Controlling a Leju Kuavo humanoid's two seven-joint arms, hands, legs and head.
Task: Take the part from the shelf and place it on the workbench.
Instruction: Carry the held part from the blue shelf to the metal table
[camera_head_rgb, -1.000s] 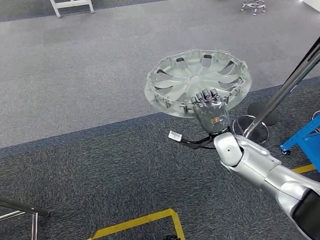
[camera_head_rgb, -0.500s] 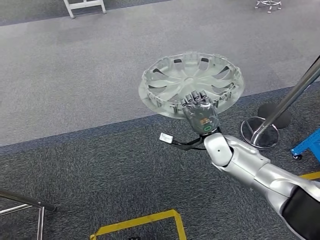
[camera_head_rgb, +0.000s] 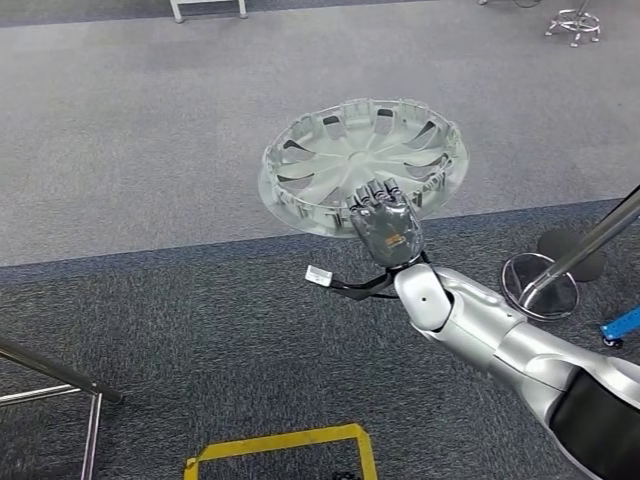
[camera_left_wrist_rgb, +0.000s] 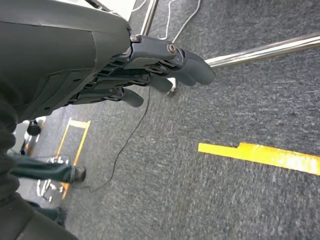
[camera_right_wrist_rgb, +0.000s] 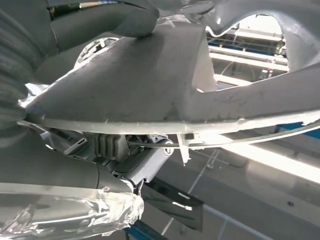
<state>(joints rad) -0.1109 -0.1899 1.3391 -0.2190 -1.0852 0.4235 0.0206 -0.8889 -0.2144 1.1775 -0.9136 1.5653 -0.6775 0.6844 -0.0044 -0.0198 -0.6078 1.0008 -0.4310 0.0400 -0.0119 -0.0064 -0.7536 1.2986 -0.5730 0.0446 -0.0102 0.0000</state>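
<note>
**Silver hubcap held level above the carpet by the right hand**

The part, a round silver-grey plastic wheel cover (camera_head_rgb: 363, 165) with curved spokes, oval cut-outs and a ring of small clips along its rim, lies nearly flat with its hollow inner face turned up, in the air over the grey carpeted floor (camera_head_rgb: 151, 150). The right hand (camera_head_rgb: 386, 225) grips it at the near rim: the dark fingers curl over the edge onto the inner face while the grey ribbed cover of the hand sits below it. In the right wrist view the same rim (camera_right_wrist_rgb: 151, 85) runs across the frame as a pale, scuffed band with a thin wire ring and a clip beneath it, clamped between the thumb and the fingers. The silver right arm (camera_head_rgb: 498, 335) reaches up to it from the lower right. The left hand (camera_left_wrist_rgb: 151, 70) hangs over dark carpet, its fingers stretched out, close together and holding nothing. A yellow tape line (camera_left_wrist_rgb: 260, 154) marks the floor beneath it, and a chrome tube (camera_left_wrist_rgb: 264, 50) lies beyond the fingertips
</note>
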